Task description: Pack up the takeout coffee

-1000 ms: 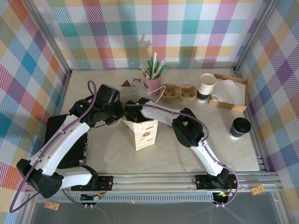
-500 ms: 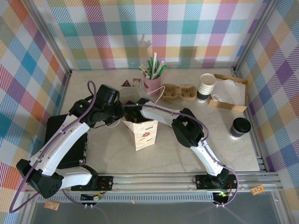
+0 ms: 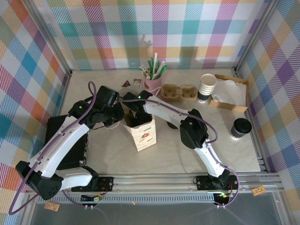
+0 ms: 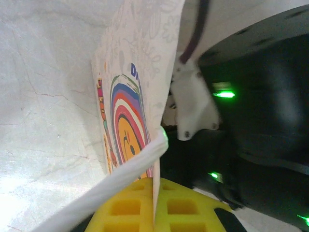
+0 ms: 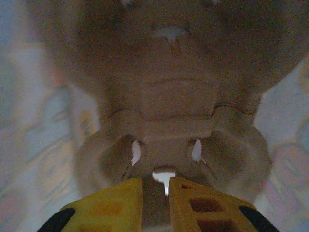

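Clenches left pincer (image 4: pixel 154 181) on paper bag (image 3: pixel 143 133) rim; right pincer (image 5: pixel 155 186) inside bag, cannot tell if clenched. At right on surface (image 3: pixel 112 150), takeout coffee (image 3: pixel 241 127): probably light, crushable; to take gently around the middle.

The top view is bright and sharp, evenly lit from overhead, with soft short shadows on the bench (image 3: pixel 234 150). In the left wrist view, glare washes out the bench at lower left. The left claw (image 4: pixel 154 186) and the black arm (image 4: pixel 260 96) are blurred, and the arm's green lights smear. The right wrist view is dim, brownish and soft throughout.
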You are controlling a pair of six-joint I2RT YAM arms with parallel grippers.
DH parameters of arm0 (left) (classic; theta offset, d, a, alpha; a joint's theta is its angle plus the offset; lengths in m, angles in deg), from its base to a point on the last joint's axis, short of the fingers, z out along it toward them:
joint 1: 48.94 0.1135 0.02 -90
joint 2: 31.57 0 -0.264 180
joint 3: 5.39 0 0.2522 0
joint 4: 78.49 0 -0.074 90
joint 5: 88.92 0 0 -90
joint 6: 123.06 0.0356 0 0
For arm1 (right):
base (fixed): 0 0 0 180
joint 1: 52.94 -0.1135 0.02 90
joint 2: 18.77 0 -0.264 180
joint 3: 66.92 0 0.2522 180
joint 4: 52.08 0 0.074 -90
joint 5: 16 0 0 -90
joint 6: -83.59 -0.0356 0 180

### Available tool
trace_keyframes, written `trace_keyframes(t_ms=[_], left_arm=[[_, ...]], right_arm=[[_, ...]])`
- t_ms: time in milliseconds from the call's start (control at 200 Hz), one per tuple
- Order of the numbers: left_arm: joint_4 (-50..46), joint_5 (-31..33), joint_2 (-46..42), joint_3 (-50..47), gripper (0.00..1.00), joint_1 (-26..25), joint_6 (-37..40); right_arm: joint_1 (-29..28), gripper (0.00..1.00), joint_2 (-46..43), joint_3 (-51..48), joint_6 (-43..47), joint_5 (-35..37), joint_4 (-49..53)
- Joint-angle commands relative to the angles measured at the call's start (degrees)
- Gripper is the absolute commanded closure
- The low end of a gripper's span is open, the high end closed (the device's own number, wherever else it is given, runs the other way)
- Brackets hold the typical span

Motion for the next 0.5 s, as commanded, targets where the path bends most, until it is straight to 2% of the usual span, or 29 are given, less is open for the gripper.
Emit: trace_keyframes(t_ms=[0, 100, 495], left_arm=[[-1.5, -0.9, 0.5, 0.2, 1.0, -0.7, 1.5], [-2.3, -0.5, 1.1, 1.0, 1.0, -0.7, 2.5], [-2.4, -1.6, 2.3, 3.9, 1.0, -0.8, 9.2]], right_arm=[[0.1, 0.75, -3.1, 3.7, -0.5, 0.3, 4.2], [0.1, 0.68, -3.8, 6.5, -0.8, 1.2, 5.6], [0.2, 0.56, -7.1, 18.9, 1.2, 4.8, 6.4]])
